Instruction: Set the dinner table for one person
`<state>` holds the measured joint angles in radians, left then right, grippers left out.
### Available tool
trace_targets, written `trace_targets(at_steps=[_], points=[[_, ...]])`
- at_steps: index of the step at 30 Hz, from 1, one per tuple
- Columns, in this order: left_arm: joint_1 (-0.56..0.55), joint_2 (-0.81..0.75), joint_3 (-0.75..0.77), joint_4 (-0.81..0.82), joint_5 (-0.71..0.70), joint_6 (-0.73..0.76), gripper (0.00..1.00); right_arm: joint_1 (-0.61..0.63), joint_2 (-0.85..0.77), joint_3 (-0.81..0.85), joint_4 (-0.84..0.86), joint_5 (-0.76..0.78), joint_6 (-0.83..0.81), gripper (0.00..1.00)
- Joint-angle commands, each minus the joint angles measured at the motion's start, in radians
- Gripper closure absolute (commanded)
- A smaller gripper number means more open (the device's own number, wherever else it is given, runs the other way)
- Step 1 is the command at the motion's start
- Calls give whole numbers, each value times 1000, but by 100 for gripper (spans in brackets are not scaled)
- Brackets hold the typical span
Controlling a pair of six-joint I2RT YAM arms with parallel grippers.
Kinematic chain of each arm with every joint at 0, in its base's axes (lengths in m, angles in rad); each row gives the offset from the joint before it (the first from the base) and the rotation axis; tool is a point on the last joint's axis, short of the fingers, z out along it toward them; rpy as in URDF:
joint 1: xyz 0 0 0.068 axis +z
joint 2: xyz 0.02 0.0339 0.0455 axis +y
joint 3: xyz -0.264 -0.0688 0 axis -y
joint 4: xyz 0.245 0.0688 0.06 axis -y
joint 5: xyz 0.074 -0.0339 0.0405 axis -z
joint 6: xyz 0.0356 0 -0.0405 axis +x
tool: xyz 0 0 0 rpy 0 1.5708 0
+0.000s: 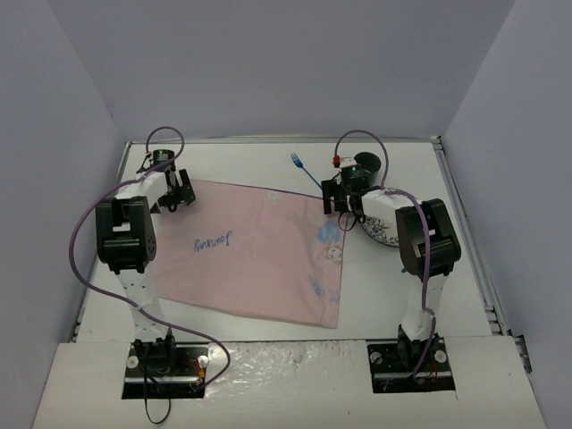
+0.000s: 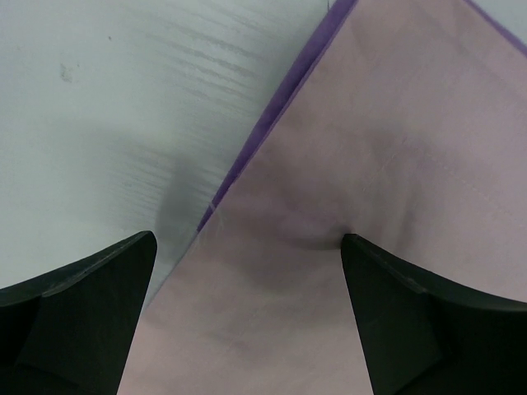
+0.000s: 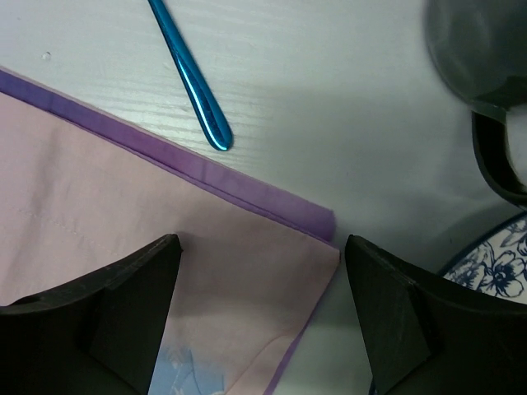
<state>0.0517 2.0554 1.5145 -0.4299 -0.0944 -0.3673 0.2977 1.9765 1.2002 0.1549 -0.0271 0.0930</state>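
Observation:
The dinner table (image 1: 259, 156) is a white top with a pink embroidered cloth (image 1: 259, 255) spread flat on it. My left gripper (image 1: 176, 190) hovers at the cloth's far left corner. In the left wrist view it (image 2: 247, 240) stands open, with the cloth (image 2: 370, 148) and its purple hem between the fingers; one fingertip (image 2: 354, 247) touches the fabric at a small dimple. My right gripper (image 1: 337, 198) is at the far right corner. In the right wrist view it (image 3: 261, 240) is open astride the cloth corner (image 3: 317, 247), holding nothing.
A blue utensil (image 1: 299, 164) lies on the table just beyond the cloth's far edge, its handle (image 3: 193, 82) in the right wrist view. A dark cup (image 1: 367, 166) stands behind the right gripper. A blue-and-white patterned dish (image 1: 380, 232) sits under the right arm.

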Motion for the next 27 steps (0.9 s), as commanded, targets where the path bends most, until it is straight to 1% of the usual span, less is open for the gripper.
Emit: trace_targets(at_steps=[1, 3, 5, 7, 9, 10, 11, 12, 13, 15, 17, 18, 24, 27], points=[[-1, 7, 52, 1, -43, 17, 10, -3, 20, 29, 35, -42, 3, 24], [-1, 28, 67, -12, -48, 19, 13, -2, 21, 22, 35, -45, 11, 27], [-1, 45, 76, -23, -56, 19, 20, -2, 19, 19, 35, -41, 23, 31], [-1, 60, 88, -33, -58, 18, 31, -2, 18, 16, 34, -36, 32, 40], [-2, 78, 96, -41, -53, 19, 45, -2, 19, 10, 34, -37, 46, 51], [-3, 88, 105, -50, -51, 23, 52, -2, 19, 6, 33, -39, 56, 59], [-4, 101, 117, -62, -50, 30, 58, -2, 18, 3, 32, -43, 68, 69], [-6, 112, 131, -73, -48, 36, 63, 0, 16, -2, 34, -46, 75, 75], [-6, 125, 148, -85, -48, 43, 70, 0, 12, -10, 33, -46, 85, 85], [-7, 142, 172, -96, -48, 54, 84, 0, -1, -23, 32, -44, 97, 97], [-7, 158, 197, -104, -46, 65, 97, 0, -12, -38, 30, -38, 114, 100], [-7, 166, 210, -108, -44, 69, 100, 0, -19, -44, 29, -35, 122, 100], [-8, 239, 368, -156, -65, 125, 100, 0, -95, -113, 24, 17, 204, 100], [-9, 280, 470, -170, -80, 165, 100, -2, -129, -150, 11, 78, 250, 100]])
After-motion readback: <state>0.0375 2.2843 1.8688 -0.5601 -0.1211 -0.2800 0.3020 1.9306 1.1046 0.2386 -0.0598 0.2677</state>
